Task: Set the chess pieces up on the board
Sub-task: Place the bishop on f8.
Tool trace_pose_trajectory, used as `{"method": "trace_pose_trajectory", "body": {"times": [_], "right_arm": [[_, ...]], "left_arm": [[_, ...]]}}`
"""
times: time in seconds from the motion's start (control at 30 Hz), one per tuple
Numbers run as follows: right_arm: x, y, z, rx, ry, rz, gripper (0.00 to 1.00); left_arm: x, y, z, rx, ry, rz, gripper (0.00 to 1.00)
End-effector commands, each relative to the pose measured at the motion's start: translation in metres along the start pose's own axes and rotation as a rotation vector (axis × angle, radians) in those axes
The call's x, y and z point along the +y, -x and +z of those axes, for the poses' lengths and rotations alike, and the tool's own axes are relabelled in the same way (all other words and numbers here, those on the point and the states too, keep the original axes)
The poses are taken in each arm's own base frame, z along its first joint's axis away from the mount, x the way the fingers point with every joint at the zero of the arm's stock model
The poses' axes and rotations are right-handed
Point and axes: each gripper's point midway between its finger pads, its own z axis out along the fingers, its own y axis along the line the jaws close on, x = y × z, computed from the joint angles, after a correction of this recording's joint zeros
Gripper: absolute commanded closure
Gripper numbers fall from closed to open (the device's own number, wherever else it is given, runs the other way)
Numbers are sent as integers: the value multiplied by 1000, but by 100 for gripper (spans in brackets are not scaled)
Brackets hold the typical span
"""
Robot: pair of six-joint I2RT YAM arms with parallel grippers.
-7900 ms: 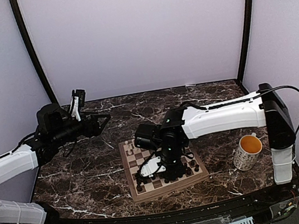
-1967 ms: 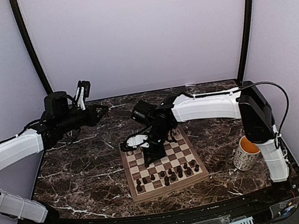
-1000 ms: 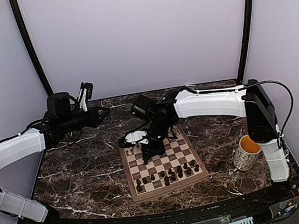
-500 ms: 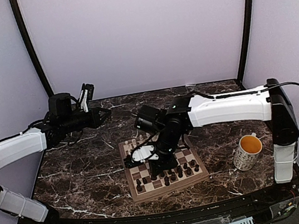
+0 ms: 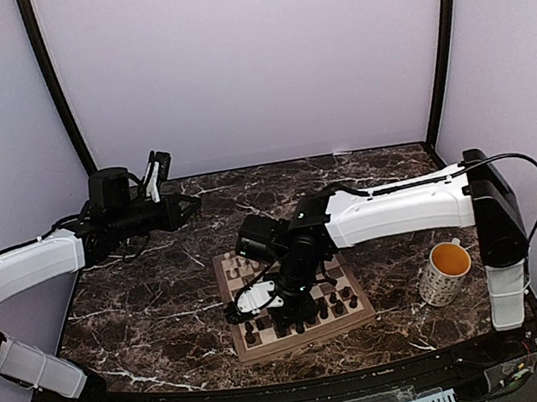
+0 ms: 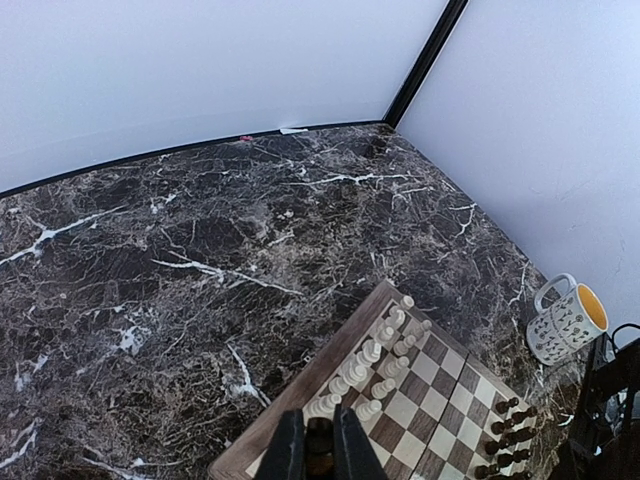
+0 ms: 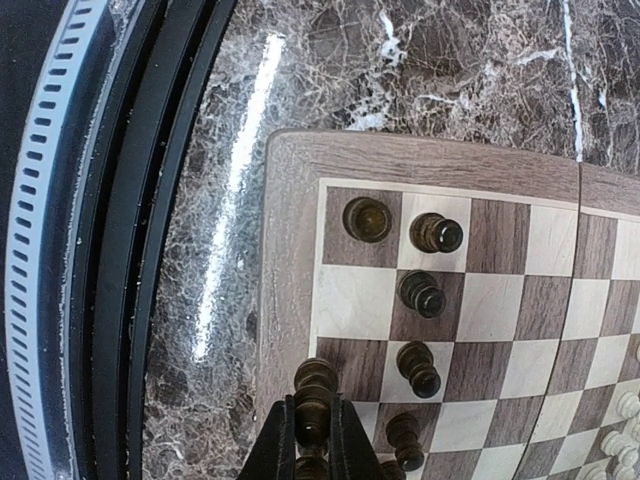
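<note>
Now the right tool [image 7: 312, 428], clamped on a dark chess piece [image 7: 314, 388], could topple close-set neighbours [image 7: 417, 367] on the chessboard [image 7: 288, 280].

Board [image 7: 290, 250]: matt wood w/ grain. Table [image 7: 450, 60]: glossy dark marble-look, white veins. Dark pieces [image 7: 422, 293]: glossy.

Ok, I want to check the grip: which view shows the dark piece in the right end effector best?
Right wrist: the dark piece sits close up, pinched upright in the shut right end effector. In the top view it is too small to make out below the arm; the left wrist view does not show it.
</note>
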Motion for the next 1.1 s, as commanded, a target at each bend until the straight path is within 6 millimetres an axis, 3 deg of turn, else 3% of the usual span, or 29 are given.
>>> {"method": "trace_pose_trajectory", "body": {"times": [0.0,0.5,0.77,1.07], "right_arm": [[-4,0,8,16,-19,3,96],[-10,-5,19,35,-42,10,94],[-11,-4,13,29,-54,13,84],[-7,-3,14,26,-27,14,82]], "left_arm": [[-4,12,-3,-28,-19,3,100],[-4,10,-1,-19,-24,0,100],[-4,8,1,-13,-28,-4,100],[-5,8,2,-8,-37,-7,100]]}}
